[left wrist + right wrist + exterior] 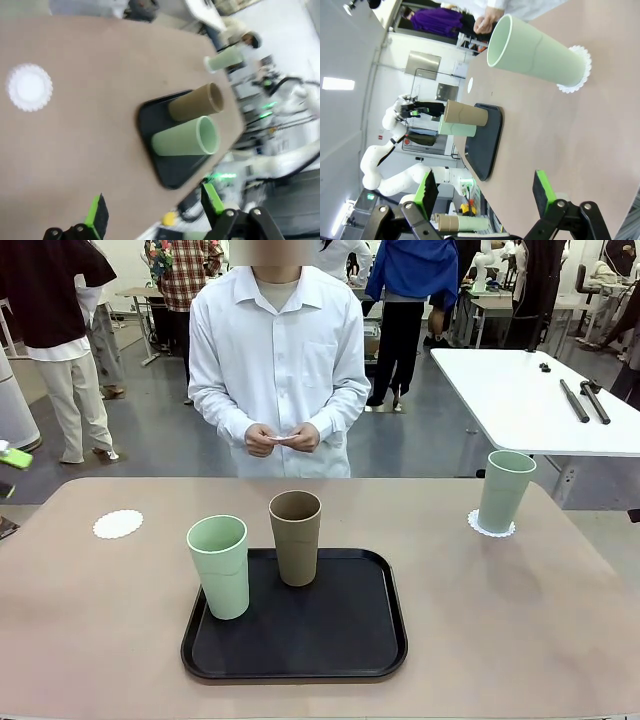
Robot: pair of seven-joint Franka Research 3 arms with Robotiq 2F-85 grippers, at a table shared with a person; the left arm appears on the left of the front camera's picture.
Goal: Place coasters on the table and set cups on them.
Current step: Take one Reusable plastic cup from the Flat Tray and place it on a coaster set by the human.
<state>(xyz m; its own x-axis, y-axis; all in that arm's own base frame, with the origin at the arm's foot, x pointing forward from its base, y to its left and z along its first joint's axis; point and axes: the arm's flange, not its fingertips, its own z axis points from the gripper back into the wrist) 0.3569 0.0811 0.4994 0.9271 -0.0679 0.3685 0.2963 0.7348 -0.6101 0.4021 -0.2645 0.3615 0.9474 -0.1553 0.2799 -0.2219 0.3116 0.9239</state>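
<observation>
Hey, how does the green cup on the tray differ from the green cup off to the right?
The tray cup stands on the black tray; the right-hand cup stands on a white lacy coaster on the table. The tray cup has the brown cup close beside it; the right-hand cup stands alone. Both are pale mint, tapered, handleless and upright.

A: room?
B: open lab hall. Grey floor (160, 445), smooth, evenly lit.
A: furniture?
B: white rectangular table (530, 400) far right, black tools (585, 400) lying on it. Small desk (137, 293) back left.
A: anyone around?
B: several bystanders (415, 290) standing at the back.
A: lighting?
B: right wrist view has a bright rectangular light panel (337, 83) on a pale surface. Can't tell if that's wall or ceiling.
</observation>
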